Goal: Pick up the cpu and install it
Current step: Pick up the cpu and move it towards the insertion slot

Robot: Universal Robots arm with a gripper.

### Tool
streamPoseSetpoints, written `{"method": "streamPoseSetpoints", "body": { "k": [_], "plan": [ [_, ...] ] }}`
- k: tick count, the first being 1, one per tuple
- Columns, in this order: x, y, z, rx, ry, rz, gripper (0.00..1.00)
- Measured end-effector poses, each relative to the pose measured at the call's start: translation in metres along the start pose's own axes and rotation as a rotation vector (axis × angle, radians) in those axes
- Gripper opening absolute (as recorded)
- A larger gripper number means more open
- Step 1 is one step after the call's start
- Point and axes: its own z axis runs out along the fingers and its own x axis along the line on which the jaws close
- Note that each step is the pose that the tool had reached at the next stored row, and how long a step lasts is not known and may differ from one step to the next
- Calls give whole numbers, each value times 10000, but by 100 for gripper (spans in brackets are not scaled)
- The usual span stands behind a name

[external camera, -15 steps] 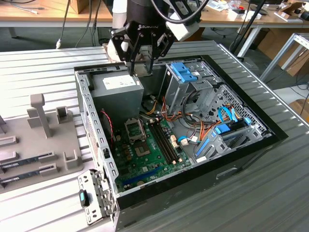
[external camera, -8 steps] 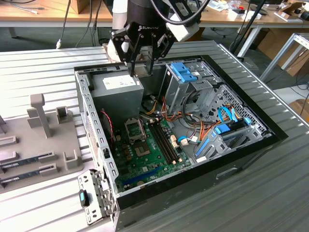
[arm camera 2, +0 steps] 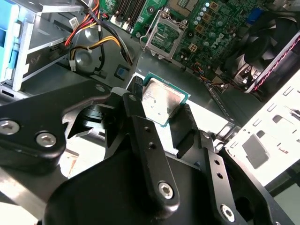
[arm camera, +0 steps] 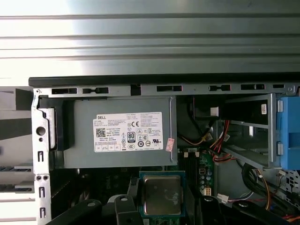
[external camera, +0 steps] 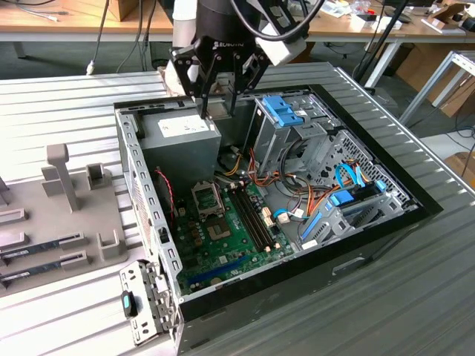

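Black jointed jaws, silver screws [arm camera 2: 165, 189], white mount [external camera: 284, 50]

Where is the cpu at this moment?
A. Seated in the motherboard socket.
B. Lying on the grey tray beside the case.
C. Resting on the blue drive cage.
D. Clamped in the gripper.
D: in the second wrist view the cpu sits clamped in the gripper, raised clear of the motherboard.

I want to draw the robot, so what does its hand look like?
The gripper is black, with jointed metal links and silver screws. Its jaws are long, thin black bars. Small white lettering marks its body. Black cables loop above it.
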Motion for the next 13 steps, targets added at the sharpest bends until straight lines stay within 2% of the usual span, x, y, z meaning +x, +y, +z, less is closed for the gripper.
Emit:
{"method": "streamPoseSetpoints", "body": {
  "k": [13],
  "plan": [
    [-15, -6, 27, 0, 0, 0, 47]
  ]
}}
